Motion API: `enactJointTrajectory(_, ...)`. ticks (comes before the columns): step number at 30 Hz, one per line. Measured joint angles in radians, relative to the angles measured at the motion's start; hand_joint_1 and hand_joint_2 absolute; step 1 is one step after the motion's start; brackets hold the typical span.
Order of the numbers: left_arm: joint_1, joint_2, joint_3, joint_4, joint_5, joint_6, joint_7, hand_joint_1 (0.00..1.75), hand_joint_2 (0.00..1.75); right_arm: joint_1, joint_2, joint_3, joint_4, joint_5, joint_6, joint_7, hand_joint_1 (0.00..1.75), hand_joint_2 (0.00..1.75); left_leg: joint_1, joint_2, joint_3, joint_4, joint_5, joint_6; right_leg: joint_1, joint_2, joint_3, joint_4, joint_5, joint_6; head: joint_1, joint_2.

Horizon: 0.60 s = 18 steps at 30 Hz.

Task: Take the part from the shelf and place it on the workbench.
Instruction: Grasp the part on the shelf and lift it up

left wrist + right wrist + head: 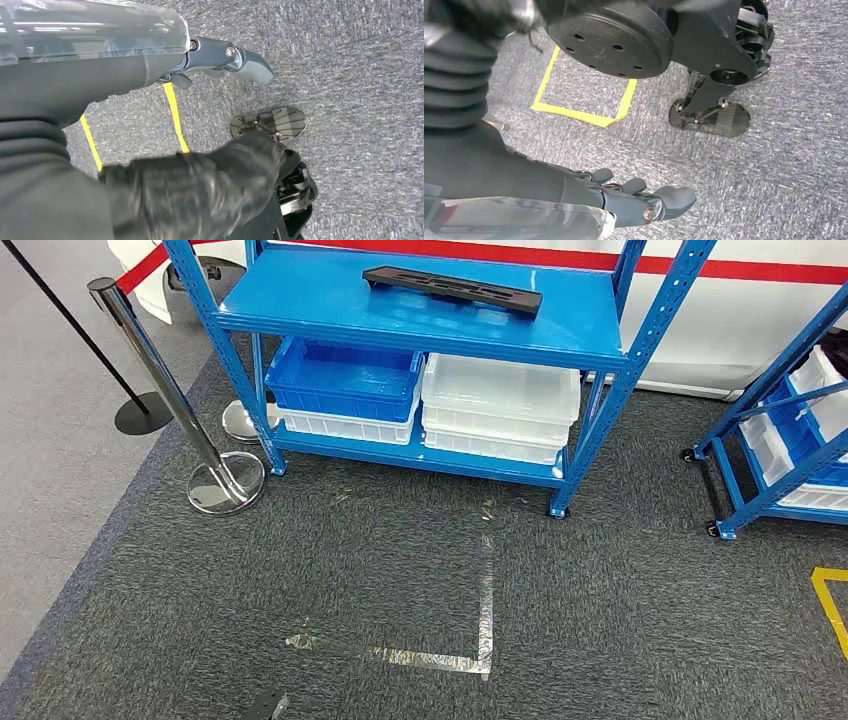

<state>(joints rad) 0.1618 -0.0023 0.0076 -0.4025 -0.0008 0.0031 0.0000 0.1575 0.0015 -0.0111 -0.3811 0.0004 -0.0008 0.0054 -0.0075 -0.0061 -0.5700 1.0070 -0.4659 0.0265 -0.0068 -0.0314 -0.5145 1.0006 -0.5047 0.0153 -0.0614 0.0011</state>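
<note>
Robot hands (220,62) (644,200) empty; one part (452,289) on shelf (300,300); four bins below.

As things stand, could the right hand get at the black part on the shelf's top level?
Probably not yet. The right hand hangs low over the carpet, holding nothing, while the black part lies across a stretch of floor on the blue shelf. Nothing covers the part.

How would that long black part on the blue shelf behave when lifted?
The black part looks flat, straight and slotted, so probably stiff plastic and fairly light. Lying flat, it shouldn't roll. Being long, it might tilt if gripped near one end.
</note>
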Motion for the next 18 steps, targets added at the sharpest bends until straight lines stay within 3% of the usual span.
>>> enactJointTrajectory(9, -0.006, -0.001, 0.001, 0.0, 0.0, 0.004, -0.007, 0.0, 1.75, -0.003, -0.005, 0.001, -0.023, -0.007, -0.011, -0.003, 0.0, 1.75, 0.0, 0.0, 0.0, 0.0, 0.0, 0.0, 0.0, 0.0, 0.001, 0.0, 0.0, 0.0, 0.0, 0.0)
enactJointTrajectory(18, -0.044, -0.018, 0.051, -0.011, -0.01, 0.084, -0.096, 0.0, 1.75, -0.034, -0.045, 0.042, -0.133, -0.126, -0.156, -0.056, 0.0, 1.75, 0.0, 0.0, 0.002, 0.0, 0.0, 0.0, 0.0, 0.0, 0.004, 0.0, 0.0, 0.0, 0.0, 0.0)
